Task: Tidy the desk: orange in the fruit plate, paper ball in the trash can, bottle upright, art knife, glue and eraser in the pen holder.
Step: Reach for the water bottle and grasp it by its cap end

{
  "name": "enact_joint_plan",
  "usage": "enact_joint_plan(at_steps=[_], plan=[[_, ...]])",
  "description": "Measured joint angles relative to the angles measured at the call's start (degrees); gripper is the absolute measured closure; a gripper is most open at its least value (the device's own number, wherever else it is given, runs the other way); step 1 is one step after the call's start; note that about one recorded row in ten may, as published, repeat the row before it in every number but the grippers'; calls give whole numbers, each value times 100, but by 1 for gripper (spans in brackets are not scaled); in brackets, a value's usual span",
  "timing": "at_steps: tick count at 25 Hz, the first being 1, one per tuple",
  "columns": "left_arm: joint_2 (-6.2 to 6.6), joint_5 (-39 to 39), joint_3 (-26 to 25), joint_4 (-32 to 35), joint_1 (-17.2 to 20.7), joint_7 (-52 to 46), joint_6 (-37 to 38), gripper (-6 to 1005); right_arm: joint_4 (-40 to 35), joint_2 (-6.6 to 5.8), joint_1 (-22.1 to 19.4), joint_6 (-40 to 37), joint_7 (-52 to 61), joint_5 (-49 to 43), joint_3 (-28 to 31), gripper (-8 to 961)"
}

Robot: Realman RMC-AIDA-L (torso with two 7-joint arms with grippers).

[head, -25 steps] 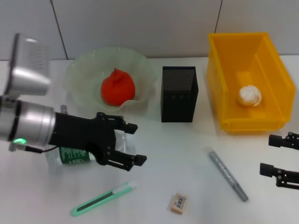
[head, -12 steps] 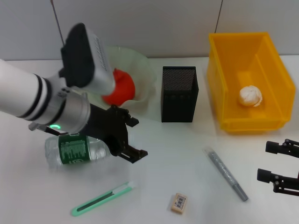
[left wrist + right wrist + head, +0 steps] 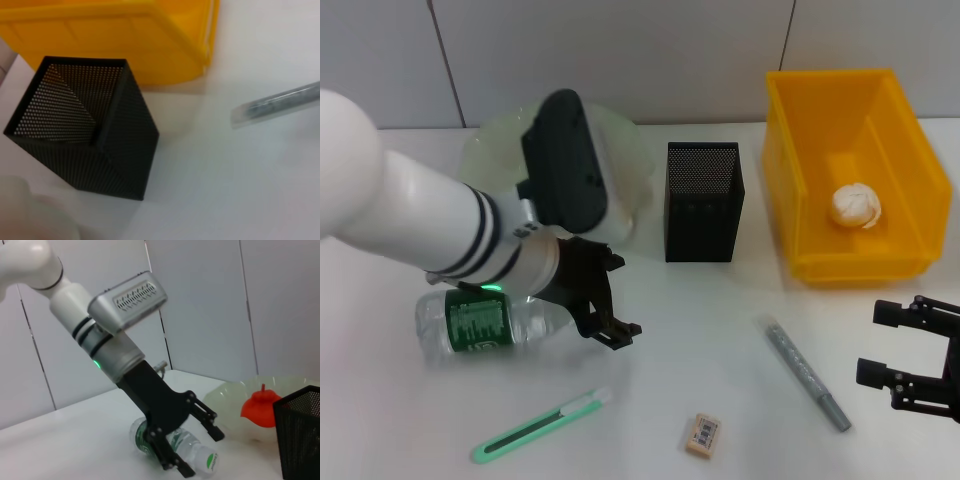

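The clear bottle [image 3: 480,325] with a green label lies on its side at the left; it also shows in the right wrist view [image 3: 197,454]. My left gripper [image 3: 620,297] is open just right of it, and holds nothing. The orange [image 3: 260,407] sits in the glass fruit plate [image 3: 485,150]; my left arm hides it in the head view. The paper ball [image 3: 855,205] lies in the yellow bin [image 3: 920,170]. The green art knife [image 3: 540,425], the eraser [image 3: 703,435] and the grey glue stick [image 3: 807,373] lie on the table. The black mesh pen holder [image 3: 704,200] stands mid-table. My right gripper [image 3: 872,344] is open at the right edge.
The white table [image 3: 720,320] meets a grey panelled wall at the back. My left arm's white forearm [image 3: 410,220] reaches over the table's left side. The left wrist view shows the pen holder [image 3: 85,135], the bin [image 3: 125,40] and the glue stick [image 3: 280,102].
My left arm has swung down and to the right and now covers the orange; its gripper stays open beside the lying bottle. My right gripper has crept a little left.
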Motion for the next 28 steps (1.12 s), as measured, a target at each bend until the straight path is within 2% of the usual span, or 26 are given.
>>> enact_joint_plan(at_steps=[4, 8, 13, 18, 28], plan=[[-1, 415, 307, -14, -30, -321, -228, 135, 85, -2, 43, -3, -6, 0, -4, 174], [0, 770, 392, -56, -63, -503, -244, 135, 113, -4, 49, -4, -8, -2, 11, 174], [0, 939, 479, -64, -64, -578, -207, 135, 139, -6, 52, -4, -10, -2, 3, 174], [-7, 1148, 774, -74, -66, -776, -306, 135, 176, -6, 91, 0, -12, -3, -9, 174], [-9, 1181, 831, -188, -106, -822, -460, 135, 301, -6, 186, 27, -12, -20, -51, 174]])
